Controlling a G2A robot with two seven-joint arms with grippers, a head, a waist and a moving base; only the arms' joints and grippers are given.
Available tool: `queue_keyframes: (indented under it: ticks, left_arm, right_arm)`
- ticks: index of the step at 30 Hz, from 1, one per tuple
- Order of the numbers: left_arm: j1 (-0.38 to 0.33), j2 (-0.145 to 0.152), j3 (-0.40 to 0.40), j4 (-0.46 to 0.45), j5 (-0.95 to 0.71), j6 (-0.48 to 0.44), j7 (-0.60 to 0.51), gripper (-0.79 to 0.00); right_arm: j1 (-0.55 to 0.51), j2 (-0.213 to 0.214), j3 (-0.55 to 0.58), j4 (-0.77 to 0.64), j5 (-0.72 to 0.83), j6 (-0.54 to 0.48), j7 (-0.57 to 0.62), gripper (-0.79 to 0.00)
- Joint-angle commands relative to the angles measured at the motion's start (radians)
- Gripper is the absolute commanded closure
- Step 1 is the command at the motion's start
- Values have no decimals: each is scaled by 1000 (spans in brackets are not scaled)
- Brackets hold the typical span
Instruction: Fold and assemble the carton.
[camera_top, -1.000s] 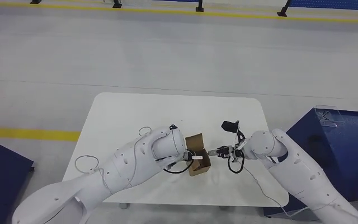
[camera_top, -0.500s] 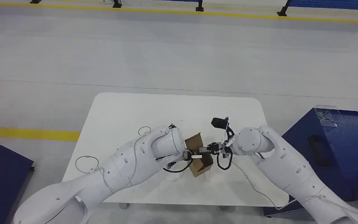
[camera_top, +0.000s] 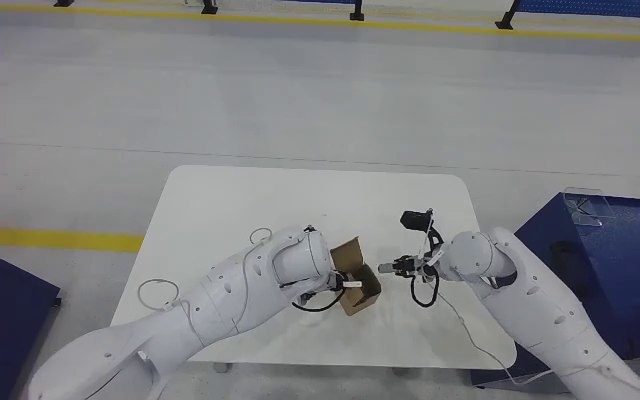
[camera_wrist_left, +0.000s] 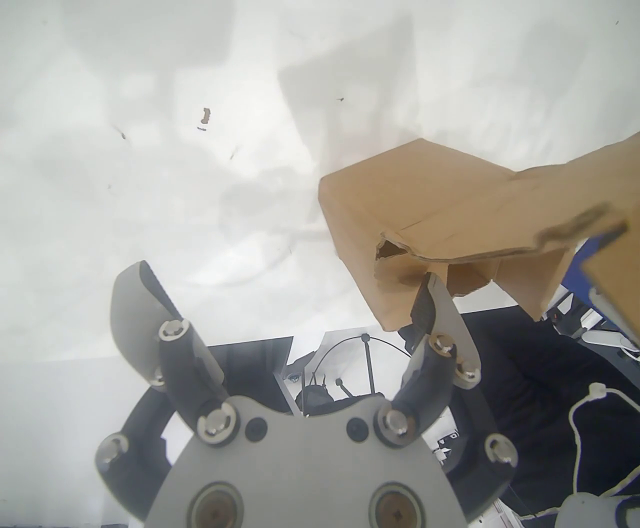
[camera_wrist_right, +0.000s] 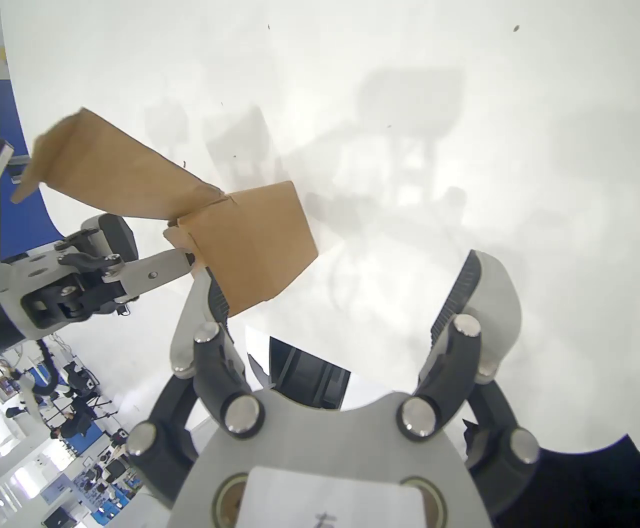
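carton (camera_top: 355, 275) half-folded near tabletop (camera_top: 250, 200) front edge | left gripper (camera_wrist_left: 282, 280) fingers spread, one touching it | right gripper (camera_wrist_right: 337, 275) fingers spread | best: brace wall, fold along crease

The brown corrugated-cardboard carton (camera_top: 352, 275) is matt and fibrous, and its torn edge is ragged. Around the carton, the white table top (camera_top: 250, 205) looks smooth, with a soft sheen. The left gripper (camera_wrist_left: 282, 285) and right gripper (camera_wrist_right: 340, 280) beside the carton have brushed grey metal fingers (camera_wrist_left: 130, 310), black ribbed rubbery pads (camera_wrist_right: 467, 280) and shiny round screw heads (camera_wrist_right: 242, 415). On either side of the carton, the arm shells (camera_top: 250, 290) are glossy white plastic.
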Motion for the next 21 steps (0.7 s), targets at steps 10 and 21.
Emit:
queue_keyframes:
  ticks: [10,21]
  left_arm:
    - [-12,-12,5,25,0,-1,-1,-785]
    - [3,-13,-4,42,10,-11,-1,-785]
  right_arm:
    - [34,-46,-94,45,-38,35,-28,-785]
    - [65,-82,-142,80,-57,43,-27,-785]
